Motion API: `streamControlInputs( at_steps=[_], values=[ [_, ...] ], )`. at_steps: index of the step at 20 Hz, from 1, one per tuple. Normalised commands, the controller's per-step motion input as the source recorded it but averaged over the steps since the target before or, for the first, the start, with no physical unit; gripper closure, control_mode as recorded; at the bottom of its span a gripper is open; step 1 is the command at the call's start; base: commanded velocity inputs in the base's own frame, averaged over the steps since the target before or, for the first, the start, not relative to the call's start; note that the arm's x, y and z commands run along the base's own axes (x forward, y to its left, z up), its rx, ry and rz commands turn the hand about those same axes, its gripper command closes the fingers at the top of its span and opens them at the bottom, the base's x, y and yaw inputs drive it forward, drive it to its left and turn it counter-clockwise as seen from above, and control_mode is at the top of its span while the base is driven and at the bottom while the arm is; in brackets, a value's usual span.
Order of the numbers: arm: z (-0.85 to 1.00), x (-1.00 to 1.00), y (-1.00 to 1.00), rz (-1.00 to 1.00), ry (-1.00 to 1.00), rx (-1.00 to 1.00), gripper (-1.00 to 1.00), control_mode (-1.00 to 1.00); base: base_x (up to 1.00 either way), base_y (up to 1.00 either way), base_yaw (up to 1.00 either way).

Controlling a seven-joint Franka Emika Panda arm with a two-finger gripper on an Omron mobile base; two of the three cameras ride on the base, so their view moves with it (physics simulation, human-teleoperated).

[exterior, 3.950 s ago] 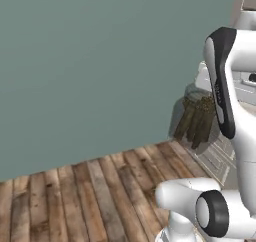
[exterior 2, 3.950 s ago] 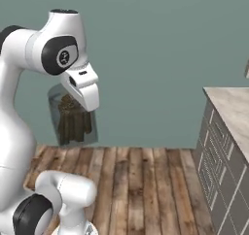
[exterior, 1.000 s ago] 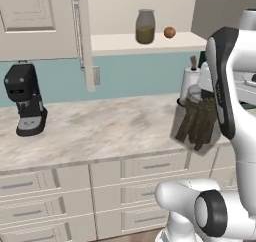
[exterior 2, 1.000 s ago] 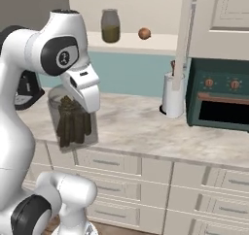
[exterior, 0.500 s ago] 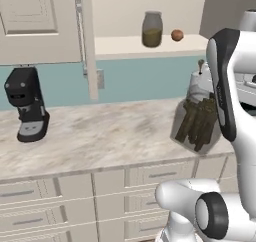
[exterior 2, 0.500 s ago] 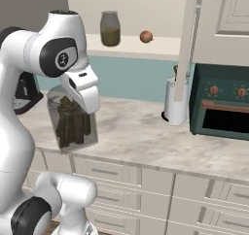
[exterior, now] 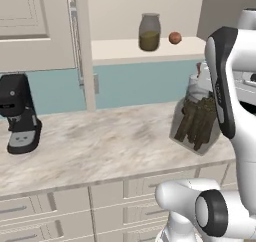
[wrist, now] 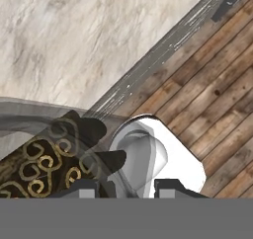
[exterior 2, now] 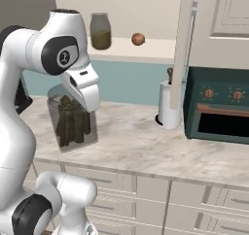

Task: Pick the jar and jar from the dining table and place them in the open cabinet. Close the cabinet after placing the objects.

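Observation:
My gripper (exterior 2: 81,94) is shut on the larger jar (exterior 2: 71,119), a clear one with dark brown sticks, and holds it tilted above the counter's front edge. The same jar (exterior: 196,120) hangs beside my forearm in the left base view and sits at the lower left by my fingertips (wrist: 85,186) in the hand view. The small jar (exterior: 149,32) with olive-green contents stands on the cream shelf of the open cabinet (exterior: 120,50), next to an orange-brown ball (exterior: 174,37). The dining table is out of view.
A marbled counter (exterior: 110,146) with drawer units runs below the cabinet. On it stand a black coffee machine (exterior: 20,113), a white utensil holder (exterior 2: 169,108) and a teal oven (exterior 2: 219,108). Open cabinet doors (exterior 2: 187,40) flank the shelf. Wooden floor (wrist: 212,85) lies below.
The whole picture has shifted: four seconds ago the cameras faced a teal wall and floor, now the counter and cabinet. The jar stays in my grip.

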Motion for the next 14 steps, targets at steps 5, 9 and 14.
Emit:
streamControlInputs(
  at_steps=[5,9,14],
  values=[
    [0.0,0.0,0.0,0.0,0.0,0.0,1.0,1.0,0.17,0.0,-0.17],
    [0.0,0.0,0.0,0.0,0.0,0.0,1.0,1.0,0.37,0.02,-0.07],
    [0.0,0.0,0.0,0.0,0.0,0.0,1.0,1.0,0.37,0.06,0.0]
  ],
)
